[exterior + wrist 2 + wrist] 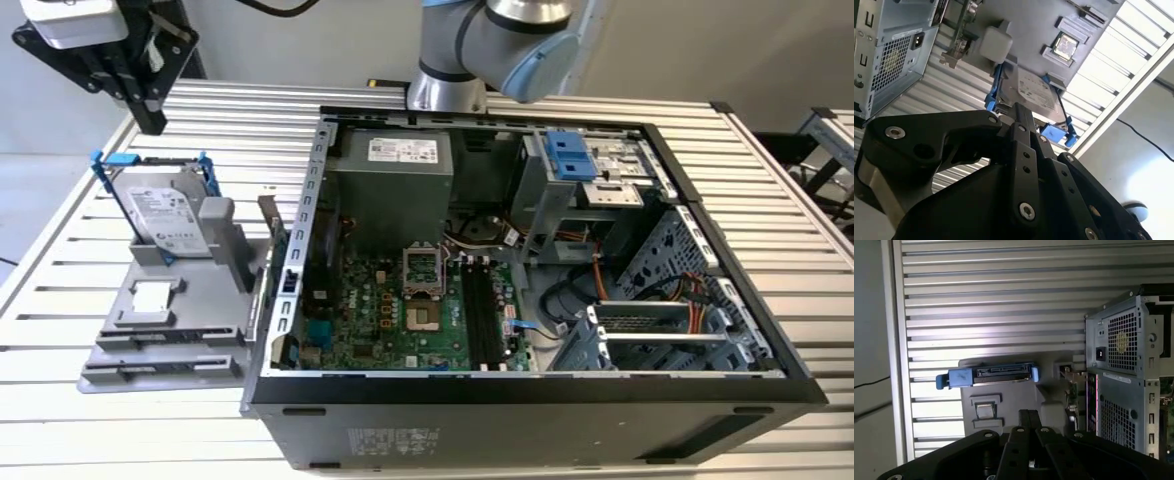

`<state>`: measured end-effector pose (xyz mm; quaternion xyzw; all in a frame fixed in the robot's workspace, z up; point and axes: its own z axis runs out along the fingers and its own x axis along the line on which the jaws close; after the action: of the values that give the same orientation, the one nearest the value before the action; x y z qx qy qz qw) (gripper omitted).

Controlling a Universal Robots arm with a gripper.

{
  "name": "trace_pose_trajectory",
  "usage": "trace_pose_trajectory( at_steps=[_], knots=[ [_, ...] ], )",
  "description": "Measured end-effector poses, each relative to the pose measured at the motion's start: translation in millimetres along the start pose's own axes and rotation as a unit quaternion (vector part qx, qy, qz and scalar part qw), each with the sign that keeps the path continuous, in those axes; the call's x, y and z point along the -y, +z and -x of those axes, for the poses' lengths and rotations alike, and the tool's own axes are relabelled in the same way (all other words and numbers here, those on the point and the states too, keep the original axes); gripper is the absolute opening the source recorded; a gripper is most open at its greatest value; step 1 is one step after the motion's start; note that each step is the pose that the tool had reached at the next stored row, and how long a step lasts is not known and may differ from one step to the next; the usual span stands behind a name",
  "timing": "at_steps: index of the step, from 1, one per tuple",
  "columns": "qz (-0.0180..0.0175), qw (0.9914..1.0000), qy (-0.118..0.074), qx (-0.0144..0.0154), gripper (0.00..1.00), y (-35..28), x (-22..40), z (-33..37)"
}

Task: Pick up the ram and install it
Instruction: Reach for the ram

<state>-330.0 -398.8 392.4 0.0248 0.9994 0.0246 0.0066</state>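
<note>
Nearest to me was the open computer case (534, 420), lying on its side on the table (80, 440) of metal slats. Inside it I saw the green motherboard (387, 310), and on it the long black memory slots (483, 315); I could not tell if any stick sat in them. Just beside the case, at the exterior view's left, lay a grey holder (160, 345) with several pockets. In 1 pocket the hard drive (167, 215) with its blue bracket stood upright. At the holder's edge that faces the case, an expansion card with a metal bracket stood on its end, touching the holder and very near to the case wall; it was not the ram. In the first wrist view the same card appeared between the holder and the back of the case, and there it looked greenish. It stood free, not in the claw.

Farther back and higher, the gripper (151, 118) hung in the air above the far end of the holder, well apart from the card. Its 2 black fingers (1024, 422) were pressed together, with nothing in their grip, as both wrist views showed. The fingers pointed down toward the hard drive. Farthest, behind the case, rose the grey arm (501, 35) with its blue cap
</note>
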Motion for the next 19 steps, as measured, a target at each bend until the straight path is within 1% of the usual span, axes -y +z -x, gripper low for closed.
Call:
trace_pose_trajectory(
  at_steps=[5, 15, 17, 19],
  knots=[
    [0.0001, 0.99998, -0.006, -0.0003, 0.00, 0.0, 0.5, -9.0],
    [0.0002, 0.99998, -0.006, -0.0002, 0.00, 0.0, 0.5, -9.7],
    [0.0001, 0.99998, -0.006, -0.0004, 0.00, 0.0, 1.6, -9.7],
    [0.0001, 0.99998, -0.006, -0.0004, 0.00, 0.1, 4.7, -9.5]
  ],
)
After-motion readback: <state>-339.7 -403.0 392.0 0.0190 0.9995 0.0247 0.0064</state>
